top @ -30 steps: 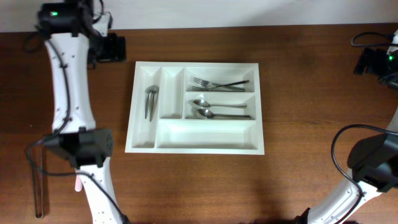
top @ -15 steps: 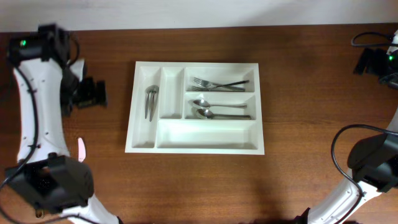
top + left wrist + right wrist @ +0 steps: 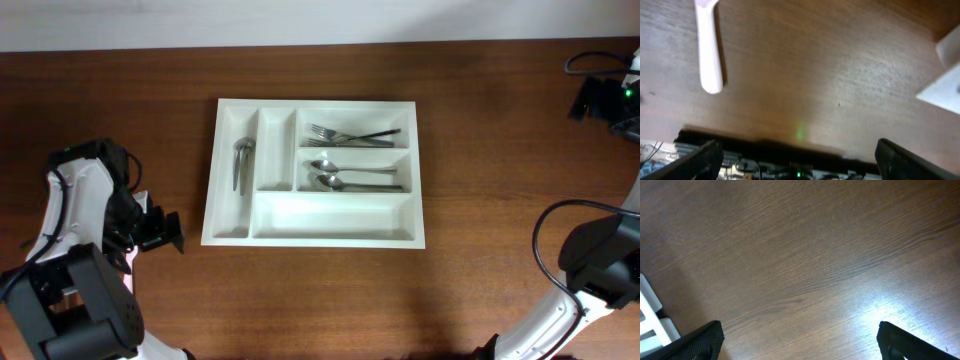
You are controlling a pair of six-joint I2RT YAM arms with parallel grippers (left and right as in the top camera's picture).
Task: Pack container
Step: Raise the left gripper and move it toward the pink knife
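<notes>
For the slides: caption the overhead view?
Partly packed cutlery tray on wooden table: forks and spoons in right slots, two utensils far left; left gripper open alongside.

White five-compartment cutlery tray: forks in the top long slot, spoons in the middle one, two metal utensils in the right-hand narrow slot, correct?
No: the overhead view shows the two metal utensils in the left-hand narrow slot of the white five-compartment cutlery tray. The metal forks in the top long slot, metal spoons in the middle one: right.
</notes>
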